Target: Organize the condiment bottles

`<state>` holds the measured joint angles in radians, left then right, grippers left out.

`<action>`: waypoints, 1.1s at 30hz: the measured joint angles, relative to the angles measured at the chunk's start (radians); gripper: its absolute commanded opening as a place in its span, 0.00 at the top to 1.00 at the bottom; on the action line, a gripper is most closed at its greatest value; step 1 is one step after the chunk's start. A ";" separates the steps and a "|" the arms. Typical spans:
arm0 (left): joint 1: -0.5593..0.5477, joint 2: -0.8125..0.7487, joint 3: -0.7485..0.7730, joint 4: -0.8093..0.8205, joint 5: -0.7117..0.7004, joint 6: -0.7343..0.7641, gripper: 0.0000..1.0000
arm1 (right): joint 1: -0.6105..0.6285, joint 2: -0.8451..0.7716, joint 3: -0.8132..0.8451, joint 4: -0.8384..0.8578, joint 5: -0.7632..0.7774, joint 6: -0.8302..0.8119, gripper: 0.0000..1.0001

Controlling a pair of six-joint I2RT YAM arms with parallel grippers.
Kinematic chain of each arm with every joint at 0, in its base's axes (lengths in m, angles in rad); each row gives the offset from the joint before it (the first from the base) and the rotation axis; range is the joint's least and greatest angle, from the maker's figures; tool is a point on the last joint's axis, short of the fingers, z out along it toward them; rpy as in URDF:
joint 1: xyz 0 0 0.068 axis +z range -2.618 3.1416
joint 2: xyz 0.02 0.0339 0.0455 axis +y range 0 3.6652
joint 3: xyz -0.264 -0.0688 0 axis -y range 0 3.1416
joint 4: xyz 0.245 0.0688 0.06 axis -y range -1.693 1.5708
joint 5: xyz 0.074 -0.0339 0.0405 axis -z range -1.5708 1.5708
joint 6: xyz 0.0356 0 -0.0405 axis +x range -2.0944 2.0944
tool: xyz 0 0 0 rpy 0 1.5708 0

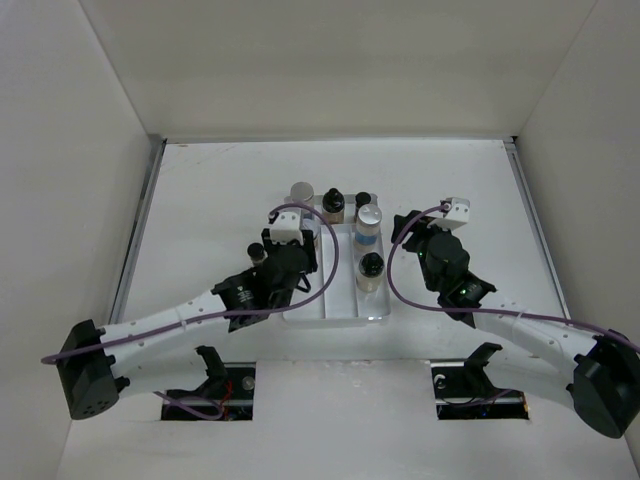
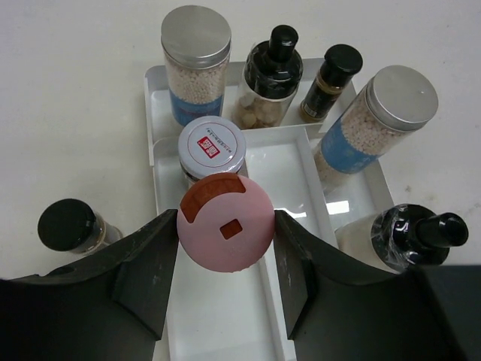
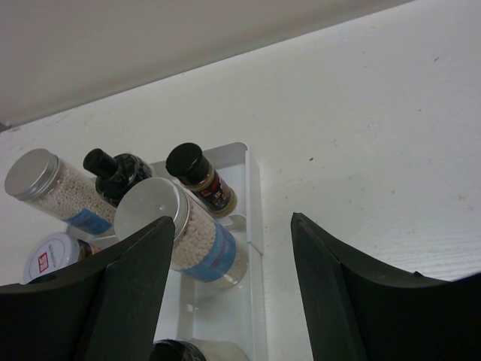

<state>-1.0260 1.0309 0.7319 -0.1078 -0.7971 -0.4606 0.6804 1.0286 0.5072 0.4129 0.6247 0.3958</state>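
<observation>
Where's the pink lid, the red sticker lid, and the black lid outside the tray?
pink-capped bottle [image 2: 225, 232], left wrist view, middle of its cap.
red-sticker jar [image 2: 212, 144], left wrist view, on its lid.
lone black-capped jar [image 2: 66, 224], left wrist view, top of its cap.

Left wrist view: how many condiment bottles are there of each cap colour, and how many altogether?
Silver caps: 2
Black caps: 4
Pink cap: 1
White cap with red label: 1
Total: 8 bottles
</observation>
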 measured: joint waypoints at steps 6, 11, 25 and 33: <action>0.024 0.114 -0.062 0.084 0.015 -0.027 0.72 | 0.000 0.000 0.000 0.000 0.000 0.000 0.30; 0.076 0.218 -0.080 0.140 0.068 -0.037 0.72 | 0.000 0.000 0.000 0.000 0.000 0.000 0.30; 0.109 0.240 -0.130 0.241 0.090 -0.074 0.29 | 0.000 0.000 0.000 0.000 0.000 0.000 0.30; 0.101 0.105 -0.130 0.161 0.071 -0.082 0.19 | -0.005 0.000 0.000 0.000 0.000 0.000 0.30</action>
<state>-0.9253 1.1355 0.6014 0.0528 -0.7261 -0.5430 0.6754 1.0290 0.5072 0.4129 0.6247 0.3958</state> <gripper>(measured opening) 0.816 0.700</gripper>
